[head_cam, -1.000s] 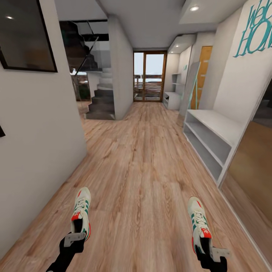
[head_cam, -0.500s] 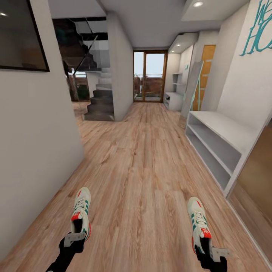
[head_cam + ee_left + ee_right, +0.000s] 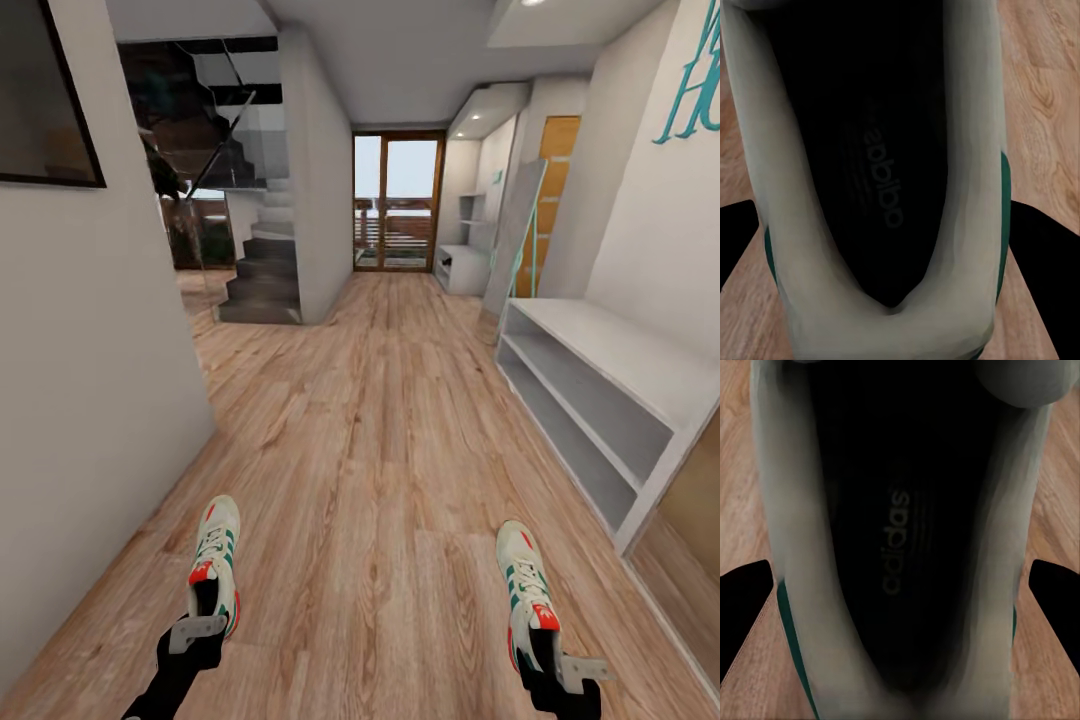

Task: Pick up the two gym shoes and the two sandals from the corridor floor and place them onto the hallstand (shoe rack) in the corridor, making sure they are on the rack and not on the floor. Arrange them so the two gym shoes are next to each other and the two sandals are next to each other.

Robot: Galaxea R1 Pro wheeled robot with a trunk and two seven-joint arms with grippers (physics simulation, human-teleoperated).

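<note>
Carrying one sneaker (image 3: 215,562) clamped in my left pincer (image 3: 197,632), another (image 3: 527,585) in my right (image 3: 568,668); rack (image 3: 460,268) far ahead, nothing placed yet.

left gym shoe (image 3: 215,565) & right gym shoe (image 3: 526,585): white-cream w/ green stripes, red accents, toes fwd, well apart above wood-plank floor (image 3: 370,480). pale hallstand (image 3: 463,265) far down corridor, right side.

Bench (image 3: 600,390) right, staircase (image 3: 262,275) left

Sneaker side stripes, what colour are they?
Green, on both sneakers; clearest in the head view.
</note>
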